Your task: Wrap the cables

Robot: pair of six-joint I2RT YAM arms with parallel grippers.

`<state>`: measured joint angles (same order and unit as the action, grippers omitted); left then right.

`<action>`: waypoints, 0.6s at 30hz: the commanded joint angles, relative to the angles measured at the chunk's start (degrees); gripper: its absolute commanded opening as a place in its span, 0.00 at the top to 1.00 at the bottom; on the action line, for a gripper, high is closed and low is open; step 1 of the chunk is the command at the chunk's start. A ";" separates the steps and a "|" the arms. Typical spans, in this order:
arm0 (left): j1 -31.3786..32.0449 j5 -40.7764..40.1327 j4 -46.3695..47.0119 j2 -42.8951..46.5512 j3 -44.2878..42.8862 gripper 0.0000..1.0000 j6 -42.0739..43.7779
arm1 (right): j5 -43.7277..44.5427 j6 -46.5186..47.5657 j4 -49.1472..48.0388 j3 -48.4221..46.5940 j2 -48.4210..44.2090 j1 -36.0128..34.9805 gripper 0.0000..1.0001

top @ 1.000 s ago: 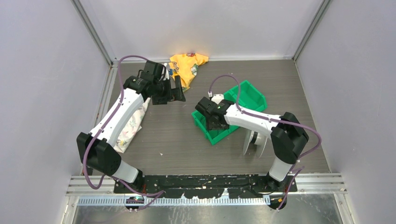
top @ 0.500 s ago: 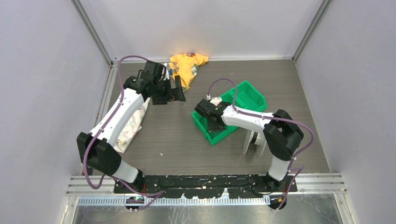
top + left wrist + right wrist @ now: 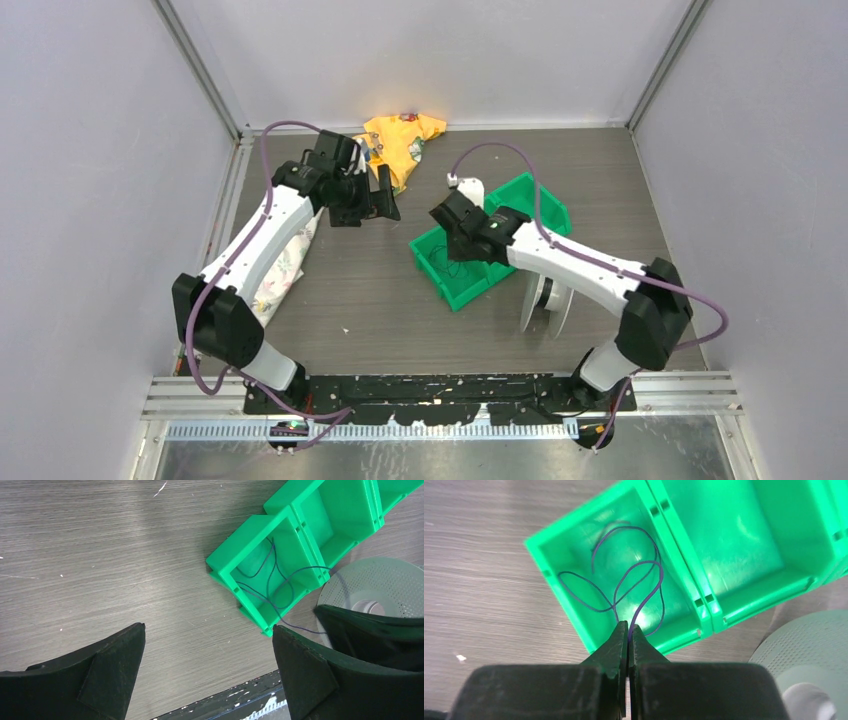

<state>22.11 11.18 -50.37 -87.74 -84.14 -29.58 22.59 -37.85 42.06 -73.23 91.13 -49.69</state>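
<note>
site: robot lab cell | seen: bare panel walls, aluminium rails

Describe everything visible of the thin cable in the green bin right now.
The cable is a thread-thin, dark purplish wire in loose overlapping loops inside the green bin's end compartment. The right gripper is shut on one strand; another trails over the bin wall toward the pale spool.

Top external view from high above and behind the table's near edge, looking down on the whole surface, left wrist view looking down past the left gripper from farther off, right wrist view past the right gripper, close over the green bin, bin and pale spool shared by all three.
</note>
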 commanded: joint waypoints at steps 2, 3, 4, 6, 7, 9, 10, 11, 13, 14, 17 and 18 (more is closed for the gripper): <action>-0.14 0.86 1.20 0.36 -1.68 0.00 0.12 | 1.42 7.62 -2.86 -7.00 -8.87 0.12 1.00; -0.14 0.82 1.16 0.54 -1.65 0.00 0.27 | 0.59 9.04 -3.70 -7.96 -10.34 0.07 1.00; -0.14 0.73 1.03 0.90 -1.70 0.00 0.44 | -0.48 10.87 -4.78 -8.86 -11.71 -0.01 0.99; -0.14 -0.02 0.55 1.52 -2.07 0.00 1.09 | -3.34 14.47 -6.58 -11.58 -14.98 0.07 0.99; -0.21 -0.82 0.13 1.79 -2.55 0.00 1.51 | -5.03 16.18 -7.34 -12.80 -16.21 0.06 0.99; -0.22 -3.98 -1.05 2.38 -3.92 0.00 2.60 | -9.75 20.05 -8.22 -15.31 -18.22 0.05 0.99; -0.27 -4.99 -1.42 2.96 -4.60 0.00 3.18 | -11.73 21.87 -8.48 -16.25 -19.32 0.08 0.99; -0.31 -6.10 -1.36 3.65 -5.24 0.00 3.99 | -15.14 23.31 -8.76 -16.89 -20.51 0.05 0.99; -0.31 -2.68 -0.28 5.62 -6.15 0.00 7.05 | -18.48 24.42 -10.05 -17.19 -23.07 0.10 0.99; -0.31 0.03 0.62 6.89 -6.41 0.00 8.99 | -19.60 25.14 -10.32 -17.39 -24.17 0.12 0.99; -0.31 2.96 2.72 11.30 -7.24 0.01 12.63 | -22.83 27.01 -8.94 -18.53 -26.48 0.10 0.99; -0.31 5.00 2.99 12.66 -8.05 0.02 14.62 | -24.60 27.63 -7.90 -19.01 -27.00 0.07 0.99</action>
<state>22.00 10.28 -50.83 -82.85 -87.77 -22.83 6.07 -15.46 34.26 -89.71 66.00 -49.69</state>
